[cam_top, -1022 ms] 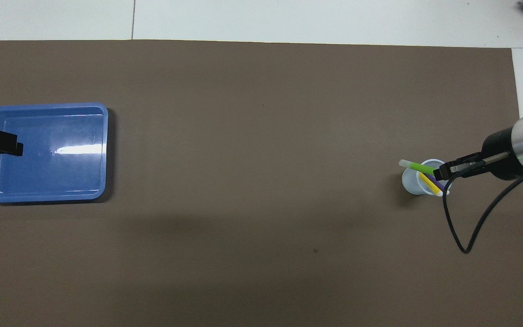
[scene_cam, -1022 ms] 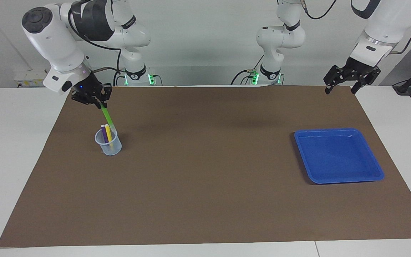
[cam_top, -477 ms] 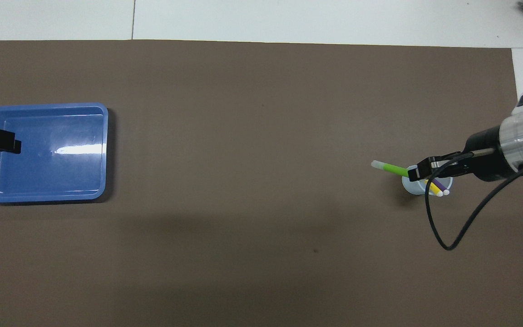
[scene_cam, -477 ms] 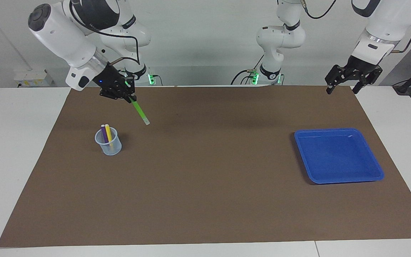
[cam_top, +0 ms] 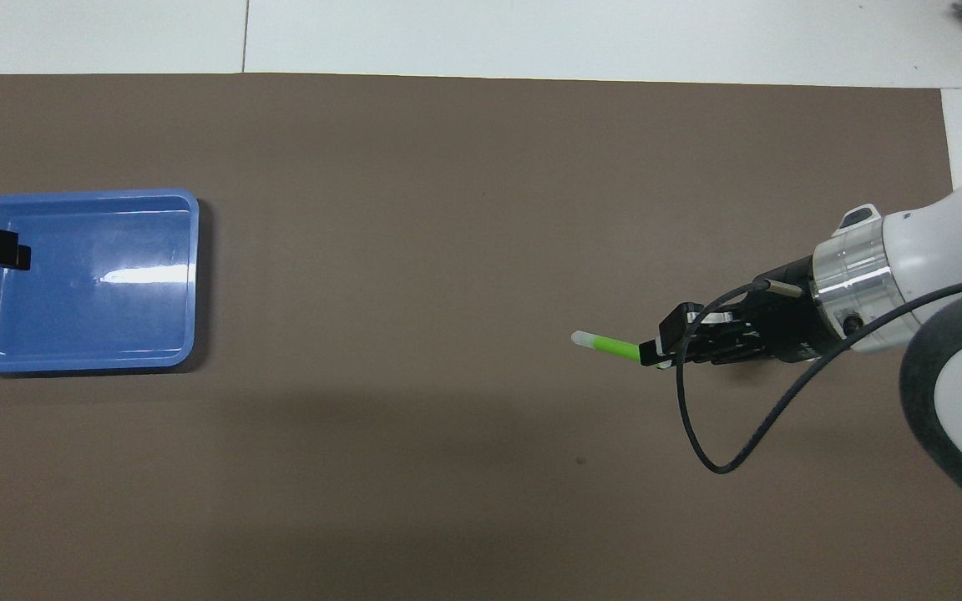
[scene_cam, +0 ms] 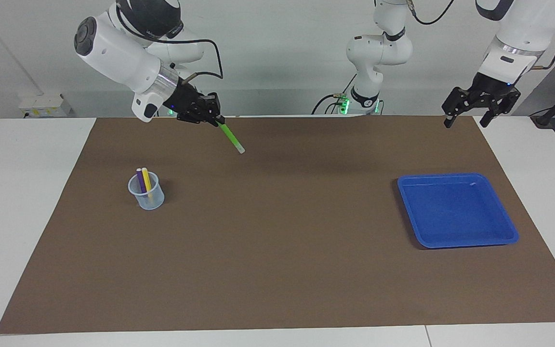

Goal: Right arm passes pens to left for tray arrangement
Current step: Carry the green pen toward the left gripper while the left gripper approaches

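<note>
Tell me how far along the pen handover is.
Early. Done: none in the shallow blue plastic tray. In hand: the right gripper holds the slim green marker pen above the brown mat; the open left gripper waits. Left: yellow pen and purple pen in the translucent cup.

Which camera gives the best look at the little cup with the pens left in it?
The facing view: the cup stands in plain sight with the yellow pen and purple pen upright inside. In the overhead view the right arm covers that spot, so the cup does not show.
</note>
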`<act>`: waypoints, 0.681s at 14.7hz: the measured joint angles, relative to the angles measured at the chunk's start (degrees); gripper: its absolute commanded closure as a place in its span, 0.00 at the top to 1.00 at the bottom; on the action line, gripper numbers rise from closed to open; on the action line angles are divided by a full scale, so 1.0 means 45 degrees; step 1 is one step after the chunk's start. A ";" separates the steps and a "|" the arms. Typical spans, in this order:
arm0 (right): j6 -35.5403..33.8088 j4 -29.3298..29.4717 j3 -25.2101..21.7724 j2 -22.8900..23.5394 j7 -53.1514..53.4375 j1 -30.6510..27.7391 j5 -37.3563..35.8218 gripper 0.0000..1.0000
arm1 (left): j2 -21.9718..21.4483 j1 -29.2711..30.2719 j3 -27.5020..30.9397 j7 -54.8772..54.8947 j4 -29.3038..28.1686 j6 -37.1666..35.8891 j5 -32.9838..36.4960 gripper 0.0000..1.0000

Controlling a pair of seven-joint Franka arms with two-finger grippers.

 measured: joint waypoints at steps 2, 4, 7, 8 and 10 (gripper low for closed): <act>0.0015 -0.0178 0.0010 -0.0039 0.0000 0.0196 0.0425 0.00 | -0.0122 -0.0003 -0.0010 -0.0472 -0.0372 0.0086 0.0000 1.00; 0.0403 -0.0295 0.0025 -0.0073 0.0004 0.0668 0.0485 0.00 | -0.0454 -0.0019 -0.0062 -0.1465 -0.1223 0.0644 0.0000 1.00; 0.1204 -0.0446 0.0035 -0.0079 0.0257 0.1400 0.0674 0.00 | -0.1007 -0.0064 -0.0175 -0.3502 -0.2395 0.1216 0.0000 1.00; 0.1460 -0.0495 0.0033 -0.0082 0.0395 0.1684 0.0775 0.00 | -0.1127 -0.0165 -0.0201 -0.4186 -0.2555 0.1215 0.0000 1.00; 0.2196 -0.0640 0.0036 -0.0087 0.0775 0.2393 0.0906 0.00 | -0.1277 -0.0455 -0.0295 -0.5882 -0.2713 0.1120 -0.0001 1.00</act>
